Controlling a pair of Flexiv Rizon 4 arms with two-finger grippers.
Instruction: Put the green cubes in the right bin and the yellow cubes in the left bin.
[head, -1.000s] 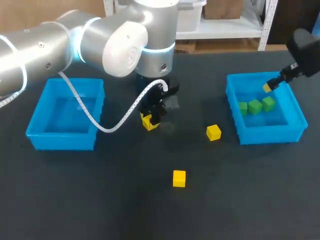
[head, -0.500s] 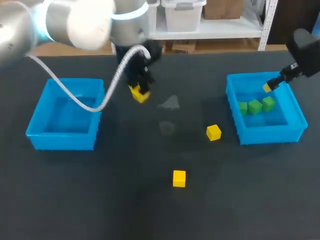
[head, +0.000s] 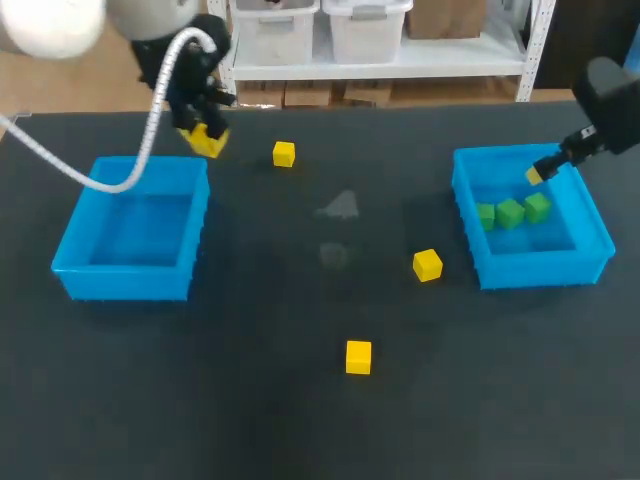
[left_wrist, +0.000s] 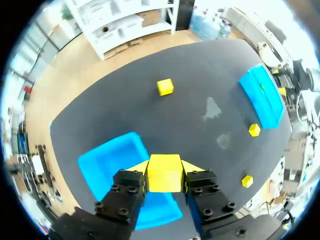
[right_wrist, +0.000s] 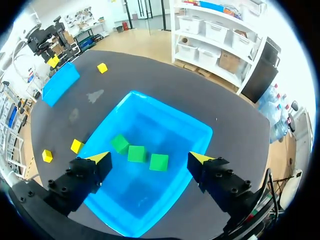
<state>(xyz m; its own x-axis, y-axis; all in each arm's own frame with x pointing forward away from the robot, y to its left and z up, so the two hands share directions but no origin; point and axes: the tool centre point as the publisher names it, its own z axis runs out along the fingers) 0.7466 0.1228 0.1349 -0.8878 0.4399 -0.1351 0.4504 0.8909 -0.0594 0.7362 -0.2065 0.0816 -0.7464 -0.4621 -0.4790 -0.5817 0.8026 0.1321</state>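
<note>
Left hand (head: 203, 133) clamps a yellow cube (left_wrist: 164, 173) near the left bin's (head: 72, 236) far corner. Right hand (head: 538, 173), fingers apart, hangs over the right bin (head: 530, 271) holding three green cubes (head: 511, 212). Three loose yellow cubes (head: 427, 264) dot the worktop (head: 300, 425).

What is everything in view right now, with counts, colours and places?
green cubes: 3, green, inside the right bin
loose yellow cubes: 3, yellow, on the table: far middle, beside right bin, near middle
held yellow cube: 1, yellow, near the left bin's far corner
left bin: 1, blue, no cubes inside
left end effector: shut on held yellow cube
right end effector: open, over right bin
</note>
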